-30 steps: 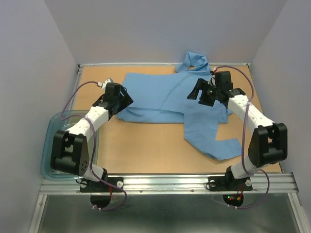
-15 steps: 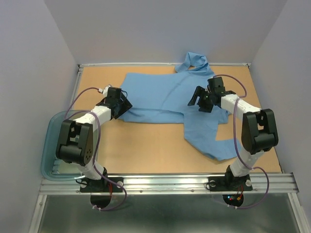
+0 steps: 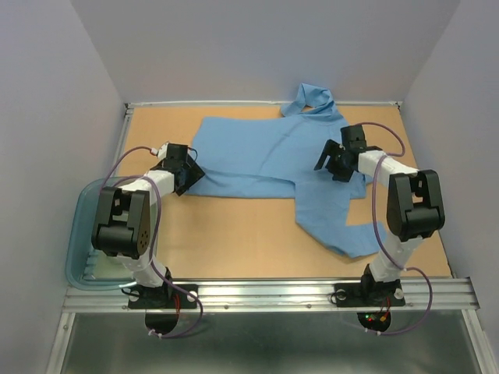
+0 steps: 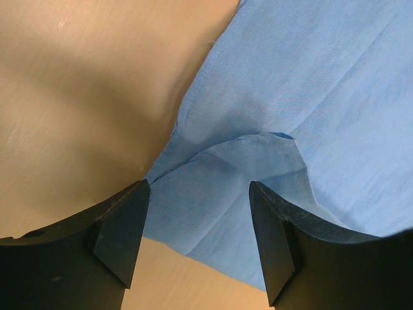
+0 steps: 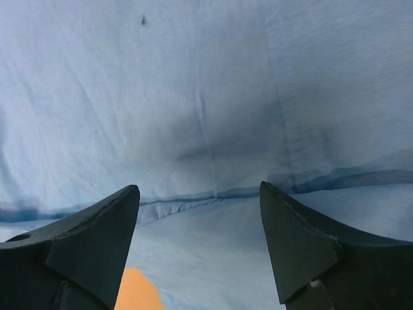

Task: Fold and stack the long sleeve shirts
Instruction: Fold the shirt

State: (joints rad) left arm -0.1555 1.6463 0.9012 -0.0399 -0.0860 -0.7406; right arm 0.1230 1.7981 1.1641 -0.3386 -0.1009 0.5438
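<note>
A light blue long sleeve shirt [image 3: 257,156] lies spread on the tan table [image 3: 226,234], one sleeve [image 3: 312,97] bunched at the back edge and the other [image 3: 335,226] trailing toward the front right. My left gripper [image 3: 189,167] is low at the shirt's left corner [image 4: 219,194], open, with the cloth edge between its fingers [image 4: 122,232] but not pinched. My right gripper [image 3: 327,161] is low over the shirt's right side, open, straddling a fold seam [image 5: 193,197].
A clear bluish plastic tub [image 3: 78,234] sits at the table's left front corner beside the left arm's base. White walls close in the table on three sides. A metal rail [image 3: 265,292] runs along the front edge.
Both arms have lowered and pulled outward: the left gripper went down to the shirt's left corner, the right toward its right side. The shirt has not moved.
</note>
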